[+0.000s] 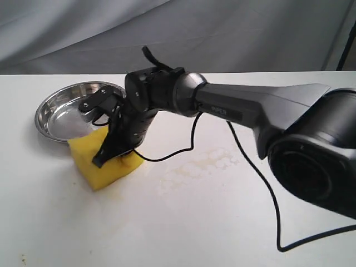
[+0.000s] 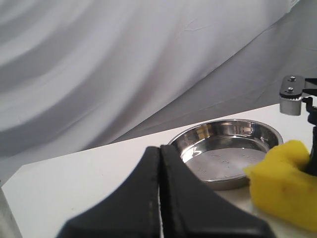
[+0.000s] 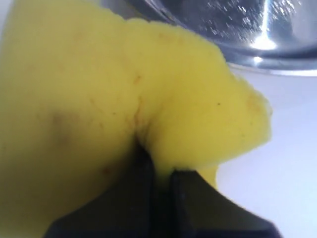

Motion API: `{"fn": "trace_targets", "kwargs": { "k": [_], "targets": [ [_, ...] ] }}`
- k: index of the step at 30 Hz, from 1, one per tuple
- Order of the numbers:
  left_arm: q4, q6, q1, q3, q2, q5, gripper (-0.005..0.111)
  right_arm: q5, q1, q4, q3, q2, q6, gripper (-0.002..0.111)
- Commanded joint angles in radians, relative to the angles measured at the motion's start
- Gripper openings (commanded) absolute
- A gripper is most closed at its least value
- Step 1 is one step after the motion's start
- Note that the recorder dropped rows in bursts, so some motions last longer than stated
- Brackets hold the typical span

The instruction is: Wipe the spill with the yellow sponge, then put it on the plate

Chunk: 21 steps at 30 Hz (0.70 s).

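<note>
My right gripper reaches across to the left and is shut on the yellow sponge, pinching a fold of its foam between the black fingers. The sponge sits low, just in front of the steel plate, and touches or overlaps its near rim. It rests on the table. The plate holds nothing. Thin pale brownish smears of the spill lie on the white table to the right of the sponge. My left gripper is shut on nothing and points toward the plate and sponge.
The right arm's black cable trails over the table across the smear area and loops toward the front right. The large dark arm base fills the right side. A grey cloth backdrop hangs behind the table's far edge.
</note>
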Motion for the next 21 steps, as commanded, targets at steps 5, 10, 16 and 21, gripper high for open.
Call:
{"fn": "trace_targets", "kwargs": {
  "k": [5, 10, 16, 21],
  "targets": [
    [-0.002, -0.005, -0.003, 0.004, -0.004, -0.007, 0.000, 0.419, -0.074, 0.152, 0.004, 0.004, -0.179, 0.000],
    [-0.002, -0.005, -0.003, 0.004, -0.004, -0.007, 0.000, 0.419, -0.017, 0.302, 0.007, 0.004, -0.247, 0.000],
    [-0.002, -0.005, -0.003, 0.004, -0.004, -0.007, 0.000, 0.419, 0.120, 0.225, 0.007, 0.004, -0.268, 0.000],
    [-0.002, -0.005, -0.003, 0.004, -0.004, -0.007, 0.000, 0.133, 0.209, 0.113, 0.007, 0.004, -0.258, 0.000]
  ]
}}
